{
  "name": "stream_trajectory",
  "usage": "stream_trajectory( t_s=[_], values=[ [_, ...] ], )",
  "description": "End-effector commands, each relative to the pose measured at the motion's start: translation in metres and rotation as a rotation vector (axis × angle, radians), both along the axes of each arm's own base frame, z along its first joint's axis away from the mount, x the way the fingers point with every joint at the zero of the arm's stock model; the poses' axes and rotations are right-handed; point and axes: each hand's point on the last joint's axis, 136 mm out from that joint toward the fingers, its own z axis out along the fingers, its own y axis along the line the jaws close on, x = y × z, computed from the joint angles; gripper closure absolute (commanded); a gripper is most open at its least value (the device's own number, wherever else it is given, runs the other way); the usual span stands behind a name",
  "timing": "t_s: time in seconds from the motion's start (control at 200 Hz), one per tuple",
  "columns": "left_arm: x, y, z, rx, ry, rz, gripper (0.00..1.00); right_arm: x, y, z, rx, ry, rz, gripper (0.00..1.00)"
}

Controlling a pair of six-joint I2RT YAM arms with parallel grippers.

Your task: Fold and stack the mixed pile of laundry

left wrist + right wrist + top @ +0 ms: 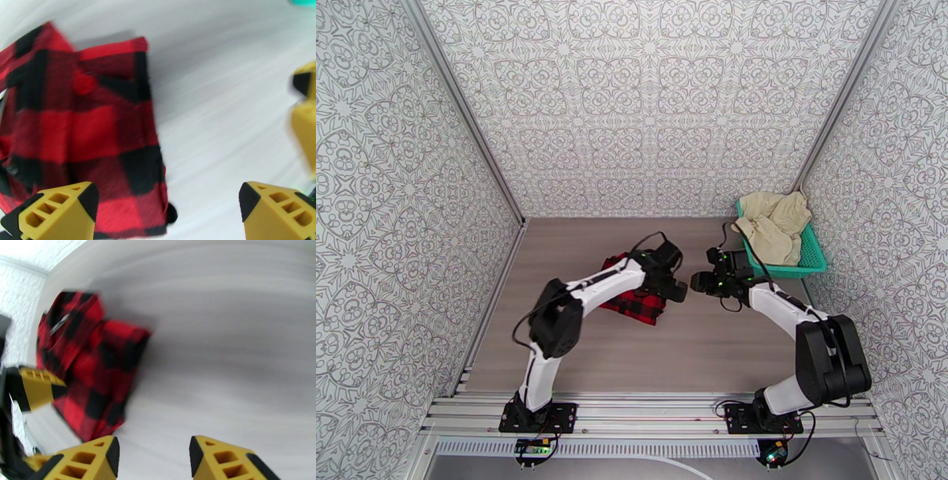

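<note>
Worktop (695, 347) is lying bare along its left edge and across the whole near strip, so there is open room there. Left arm (588, 288) is bending at the elbow and reaching forward-right. It is crossing over the flannel shirt (636, 306), which is lying in a compact folded patch on the worktop, centre-left. Left end effector (166, 199) is hanging released above the shirt's right edge, jaws wide and empty. Right end effector (153, 451) is facing it close by, also released, jaws apart over bare worktop and gripping nothing. Right arm (790, 308) is reaching forward-left from its base. Teal mesh basket (815, 256) is sitting in the far-right corner, and cream cloth pieces (774, 221) are heaping in it and over its rim.
</note>
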Motion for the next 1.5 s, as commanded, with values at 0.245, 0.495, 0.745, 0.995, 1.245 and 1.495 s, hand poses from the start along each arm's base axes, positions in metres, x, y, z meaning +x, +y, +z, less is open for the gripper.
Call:
stream_trajectory(
  t_s=[0.245,0.495,0.745,0.995,1.245,1.495],
  values=[
    [0.032,0.198,-0.009,-0.138,0.017,0.389,0.01,0.004,0.097,-0.019,0.09,0.082,0.093,0.39],
    [0.053,0.214,-0.049,-0.318,0.065,0.406,0.03,0.034,0.072,-0.085,-0.135,0.16,-0.029,0.52],
    [0.072,0.177,-0.063,-0.449,0.1,0.341,0.07,0.051,0.062,-0.099,-0.154,0.165,-0.034,0.6],
    [0.088,0.154,-0.055,-0.521,0.094,0.353,0.44,0.06,0.06,-0.05,-0.057,0.099,-0.026,0.52],
    [0.101,0.184,-0.048,-0.461,0.025,0.462,1.0,0.082,-0.016,0.027,-0.066,-0.049,-0.16,0.49],
    [0.121,0.258,-0.043,-0.18,-0.039,0.537,1.0,0.106,-0.119,0.082,-0.179,-0.168,-0.382,0.48]
  ],
)
